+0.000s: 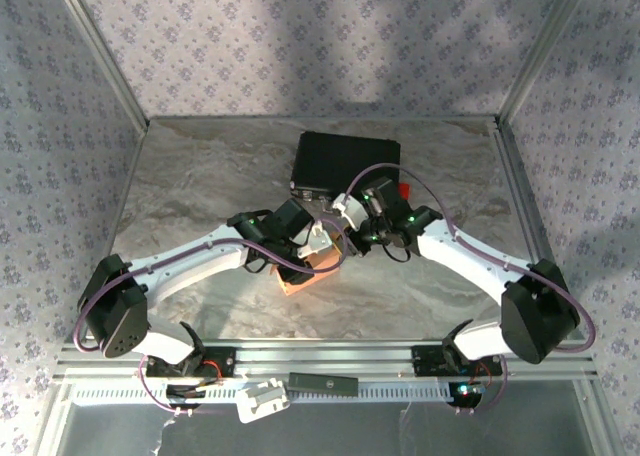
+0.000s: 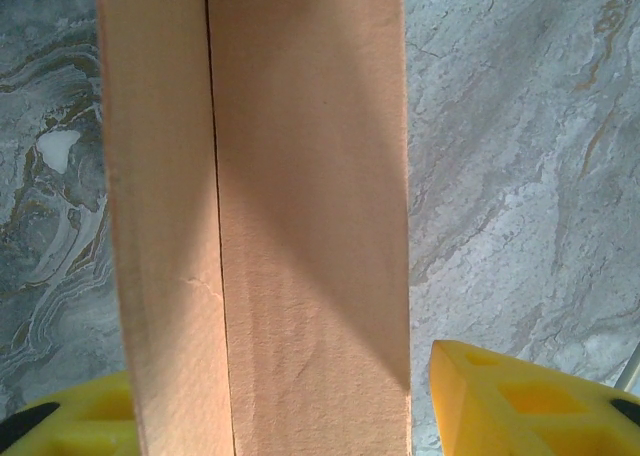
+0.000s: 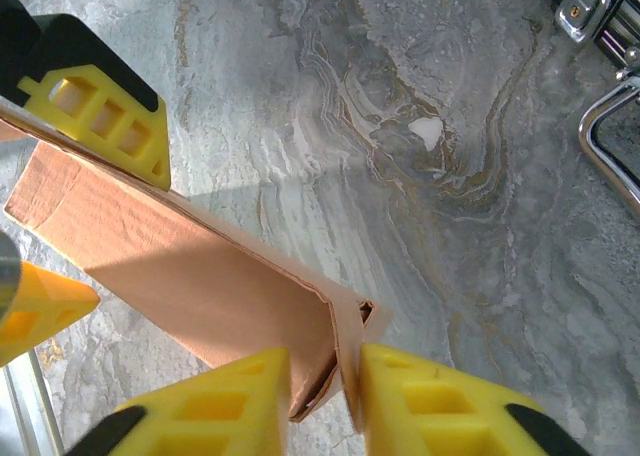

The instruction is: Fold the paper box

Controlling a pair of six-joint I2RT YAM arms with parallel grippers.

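The paper box (image 1: 318,268) is a long salmon-orange cardboard tube held above the marble table between both arms. In the left wrist view the paper box (image 2: 300,226) runs straight up the frame between the yellow fingers (image 2: 520,396) of my left gripper (image 2: 265,376), which grips its sides. In the right wrist view my right gripper (image 3: 325,366) is closing on the open end of the paper box (image 3: 200,266), with the end flap pressed against its right finger (image 3: 440,406). My left gripper (image 3: 75,211) holds the far end there.
A black hard case (image 1: 345,161) stands just behind the grippers, a small red object (image 1: 403,191) at its right. Its metal latch (image 3: 585,11) and handle (image 3: 605,146) sit close to the right wrist. Aluminium frame rails edge the table (image 1: 200,166).
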